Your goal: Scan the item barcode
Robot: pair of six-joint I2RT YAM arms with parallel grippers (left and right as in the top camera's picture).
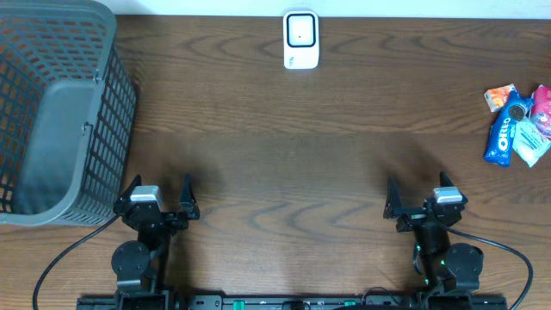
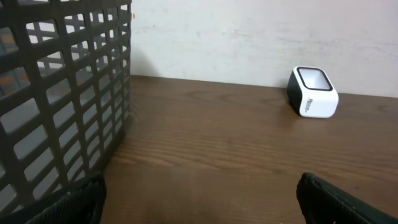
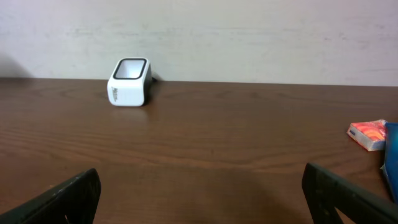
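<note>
A white barcode scanner [image 1: 300,39] with a dark window stands at the table's far edge, centre; it also shows in the left wrist view as the scanner [image 2: 313,92] and in the right wrist view as the scanner [image 3: 129,83]. Snack packets lie at the far right: a blue Oreo pack [image 1: 500,133], an orange packet [image 1: 498,97], [image 3: 369,134], a pink packet [image 1: 542,103] and a pale packet [image 1: 530,142]. My left gripper [image 1: 158,197], [image 2: 200,196] and right gripper [image 1: 420,199], [image 3: 202,196] rest near the front edge, both open with nothing between the fingers.
A dark mesh basket [image 1: 56,112], [image 2: 59,93] fills the left side of the table, close to my left gripper. Brown wooden tabletop [image 1: 284,146] stretches between the grippers and the scanner. A pale wall lies behind the table's far edge.
</note>
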